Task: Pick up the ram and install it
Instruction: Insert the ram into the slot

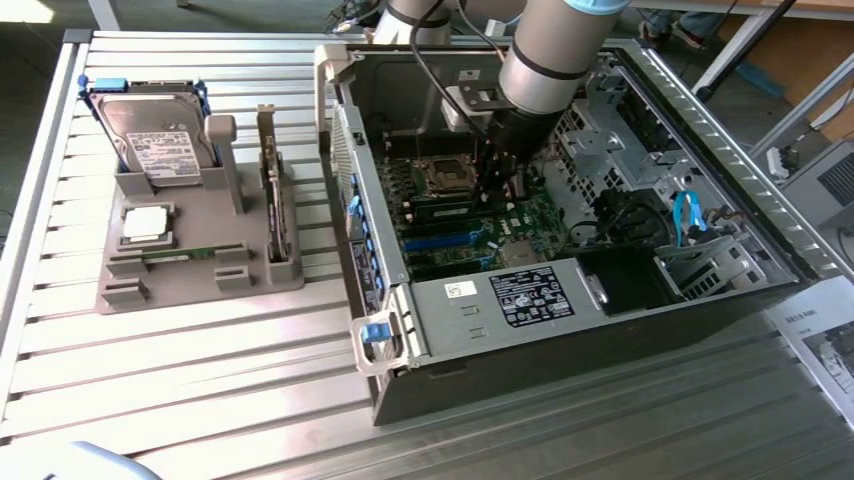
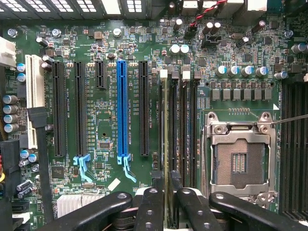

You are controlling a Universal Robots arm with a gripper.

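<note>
Closest to the wrist camera, the black pincer (image 2: 166, 197) sits astride the ram (image 2: 166, 125), a slim green stick seen edge-on and standing upright in a memory slot on the motherboard (image 2: 103, 130). Whether the pincer clamps the stick or stands just free of it cannot be told. Dark empty memory slots (image 2: 185, 125) run between the stick and the open processor socket (image 2: 239, 161). Exterior view: the arm (image 1: 554, 60) reaches down from the upper middle of the frame into the open computer case (image 1: 461, 310), with its pincer (image 1: 501, 190) low over the board. At the exterior view's left, a grey parts tray (image 1: 127, 295) on the slatted surface (image 1: 200, 400) holds a hard drive (image 1: 154, 135) and a silver processor chip (image 1: 144, 223). Judging from this, the pick-up is done and the seating step is in hand. Finishing it would call for the stick to sit square in its slot and be pressed fully home, and any withdrawal would need to go straight up so nothing drags it.
</note>
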